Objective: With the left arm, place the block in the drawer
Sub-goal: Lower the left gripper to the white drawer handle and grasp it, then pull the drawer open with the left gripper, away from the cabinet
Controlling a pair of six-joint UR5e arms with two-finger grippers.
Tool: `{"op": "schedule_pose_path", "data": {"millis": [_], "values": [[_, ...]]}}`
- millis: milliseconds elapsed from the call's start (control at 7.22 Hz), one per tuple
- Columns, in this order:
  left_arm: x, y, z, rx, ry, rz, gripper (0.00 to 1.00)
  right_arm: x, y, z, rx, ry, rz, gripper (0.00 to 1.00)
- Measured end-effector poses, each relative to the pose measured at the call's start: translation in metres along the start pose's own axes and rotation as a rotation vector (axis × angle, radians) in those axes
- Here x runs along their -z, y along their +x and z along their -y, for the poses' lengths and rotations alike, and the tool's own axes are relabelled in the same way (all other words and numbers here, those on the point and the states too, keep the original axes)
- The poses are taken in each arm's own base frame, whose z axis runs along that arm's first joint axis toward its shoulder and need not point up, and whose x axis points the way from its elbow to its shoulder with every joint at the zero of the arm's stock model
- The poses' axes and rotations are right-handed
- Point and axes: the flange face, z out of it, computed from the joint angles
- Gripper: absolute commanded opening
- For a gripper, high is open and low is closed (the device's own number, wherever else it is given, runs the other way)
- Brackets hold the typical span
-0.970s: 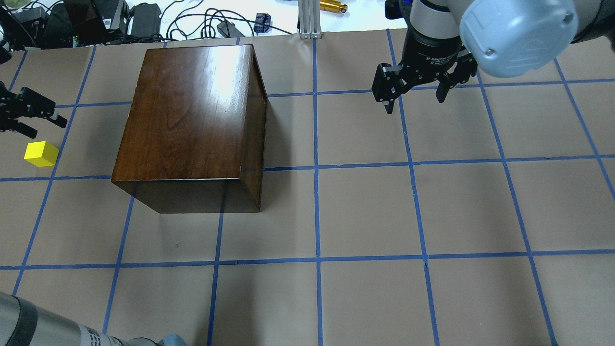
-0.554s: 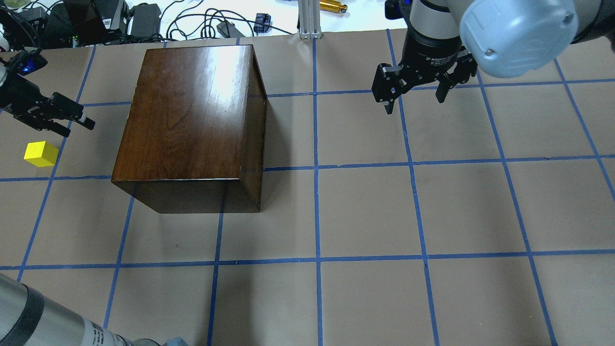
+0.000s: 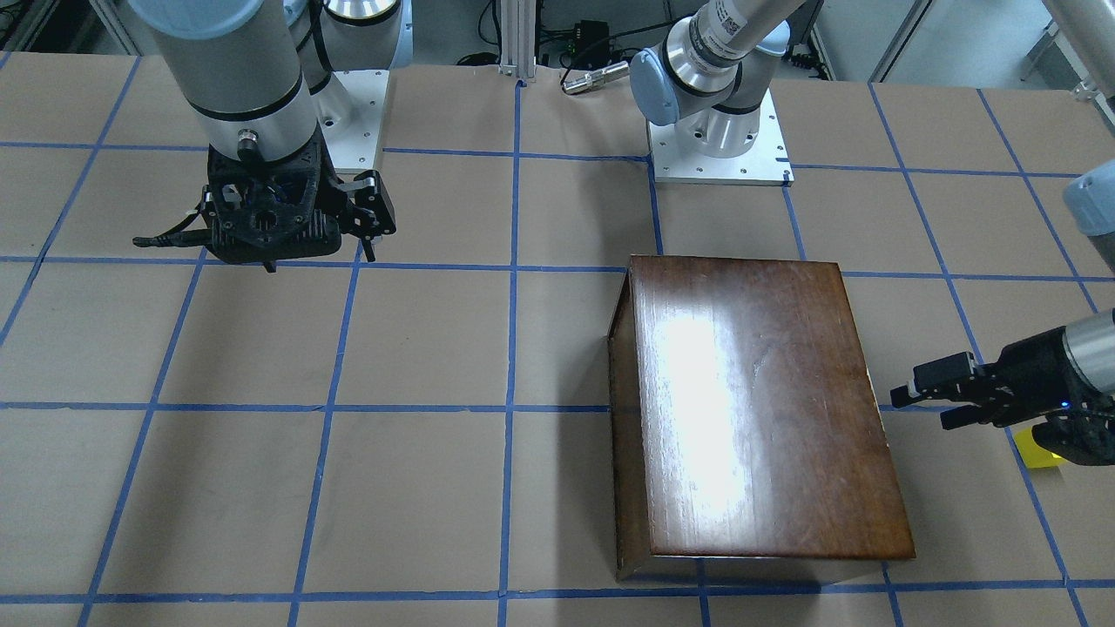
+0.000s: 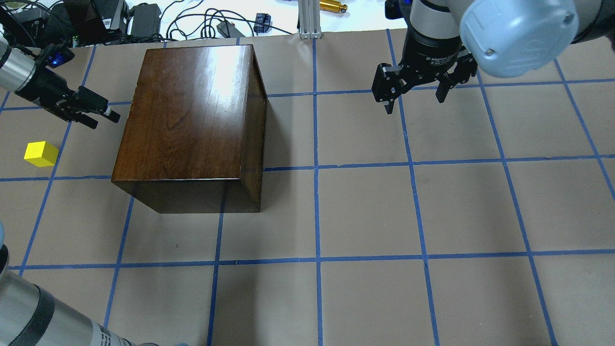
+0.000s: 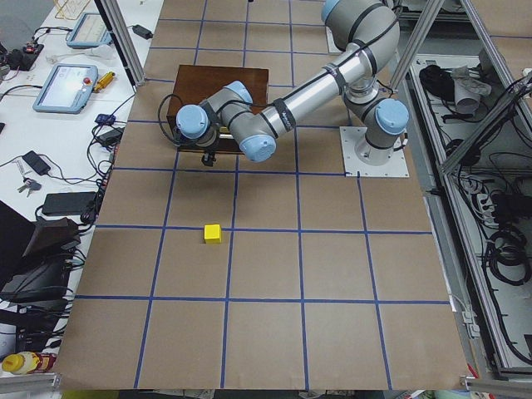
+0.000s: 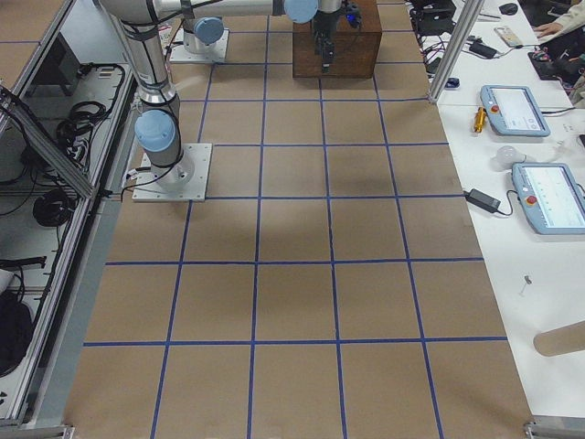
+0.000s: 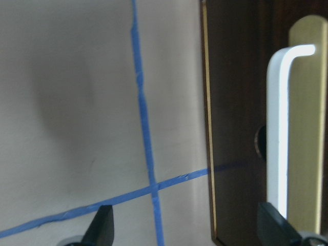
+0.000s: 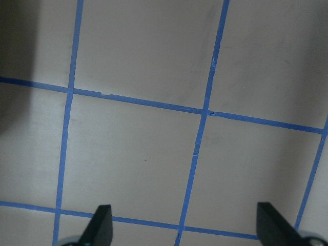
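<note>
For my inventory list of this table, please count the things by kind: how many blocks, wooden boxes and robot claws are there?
Yellow block: 1
Dark wooden box: 1
Robot claws: 2, the left claw and the right claw
Total: 4

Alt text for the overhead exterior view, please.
The open left gripper points at the left side of a dark-brown wooden box; the yellow block lies apart from it on the gridded table, at the left edge. The open right gripper hangs at upper right.
</note>
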Motion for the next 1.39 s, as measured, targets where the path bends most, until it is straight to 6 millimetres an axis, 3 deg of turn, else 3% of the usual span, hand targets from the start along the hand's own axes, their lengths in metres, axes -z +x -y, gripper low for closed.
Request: {"op": "schedule_pose_path", "data": {"millis": [416, 970, 1386], "values": [[-0.016, 0.011, 0.01, -0.019, -0.013, -0.014, 1.0, 0.0, 0.0, 0.0, 0.001, 0.0, 0.0, 1.0], [-0.037, 0.0, 0.015, -0.012, -0.033, -0.032, 1.0, 0.0, 0.0, 0.0, 0.001, 0.0, 0.0, 1.0], [-0.04, -0.005, 0.016, -0.008, -0.033, -0.029, 1.0, 0.0, 0.0, 0.0, 0.0, 0.0, 0.0, 1.0]]}}
